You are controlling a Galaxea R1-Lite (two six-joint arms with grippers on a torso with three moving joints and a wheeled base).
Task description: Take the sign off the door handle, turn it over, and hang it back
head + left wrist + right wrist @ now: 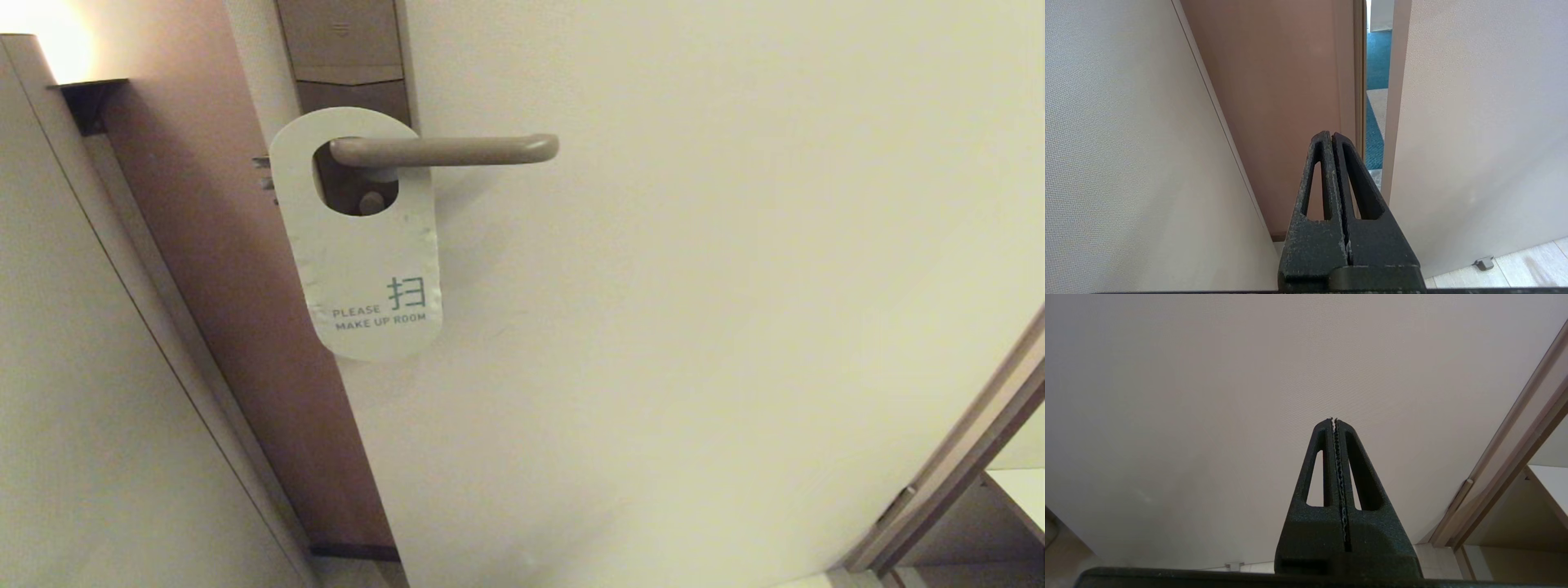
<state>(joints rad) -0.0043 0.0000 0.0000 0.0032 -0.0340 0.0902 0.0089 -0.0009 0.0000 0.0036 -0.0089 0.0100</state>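
Note:
The sign (367, 269) hangs by its oval hole on the door handle (445, 150), close to the brown lock plate (347, 57). Its white side faces me, reading "PLEASE MAKE UP ROOM". The handle is a horizontal beige-grey lever pointing right. Neither gripper shows in the head view. My left gripper (1331, 136) is shut and empty, low down, facing the gap between the door edge and the brown frame. My right gripper (1334, 421) is shut and empty, facing the plain door face. The sign and handle do not show in either wrist view.
The pale door (694, 327) stands slightly ajar, with blue carpet (1376, 61) seen through the gap. A brown frame panel (204, 245) and a pale wall (82, 408) lie left. A door stop (1484, 263) sits on the floor. Another frame (963, 457) is at lower right.

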